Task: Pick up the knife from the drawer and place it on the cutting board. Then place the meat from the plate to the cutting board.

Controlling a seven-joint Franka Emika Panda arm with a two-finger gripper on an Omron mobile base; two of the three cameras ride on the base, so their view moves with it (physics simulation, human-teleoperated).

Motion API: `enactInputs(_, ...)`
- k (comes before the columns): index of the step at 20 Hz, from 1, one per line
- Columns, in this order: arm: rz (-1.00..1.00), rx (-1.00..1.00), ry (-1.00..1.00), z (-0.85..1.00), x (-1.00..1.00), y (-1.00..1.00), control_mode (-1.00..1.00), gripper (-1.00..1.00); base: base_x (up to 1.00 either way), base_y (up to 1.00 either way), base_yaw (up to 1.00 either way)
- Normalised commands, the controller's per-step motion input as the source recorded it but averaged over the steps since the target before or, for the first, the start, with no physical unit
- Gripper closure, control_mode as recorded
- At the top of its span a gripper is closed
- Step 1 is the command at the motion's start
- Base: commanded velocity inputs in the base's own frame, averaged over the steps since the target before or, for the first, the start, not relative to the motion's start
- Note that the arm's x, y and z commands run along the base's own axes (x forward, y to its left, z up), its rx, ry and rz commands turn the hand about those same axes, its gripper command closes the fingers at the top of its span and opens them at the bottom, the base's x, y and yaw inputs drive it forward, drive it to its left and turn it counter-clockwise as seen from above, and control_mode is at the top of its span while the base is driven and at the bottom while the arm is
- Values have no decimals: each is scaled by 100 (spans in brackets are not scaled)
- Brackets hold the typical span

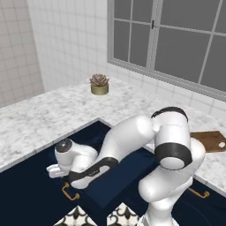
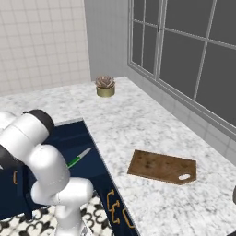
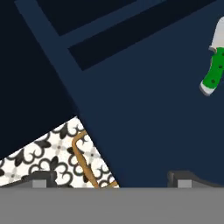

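The navy drawer (image 1: 115, 182) stands pulled out below the counter, its brass handle (image 1: 68, 192) at the front. The knife (image 2: 79, 157), green-handled with a pale tip, lies on the drawer floor (image 3: 144, 109); in the hand view the knife (image 3: 213, 70) sits at the upper right edge. My gripper (image 1: 54, 170) hangs low over the drawer's front corner, open and holding nothing, well short of the knife. Both fingertips (image 3: 41, 178) show wide apart. The brown cutting board (image 2: 162, 167) lies on the marble counter to the right. The plate and the meat are out of view.
A potted succulent (image 2: 105, 86) stands at the back of the counter (image 2: 138, 124) near the window. Navy cabinet doors with brass handles (image 2: 113, 203) run under the counter edge. Patterned floor tiles (image 3: 48, 151) lie beyond the drawer front. My arm's elbow (image 1: 172, 141) rises over the drawer.
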Motion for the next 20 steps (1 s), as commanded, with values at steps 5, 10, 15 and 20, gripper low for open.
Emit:
enactInputs(5,-19,0,11,51,27,-88,-100,-100,0,0,0)
enactInputs(10,-16,5,7,2,34,-99,-100,-100,0,0,0)
enactInputs(15,-9,6,9,-19,46,-84,-100,-100,0,0,0)
enactInputs(20,-9,0,13,-12,73,-34,-100,-100,0,0,0)
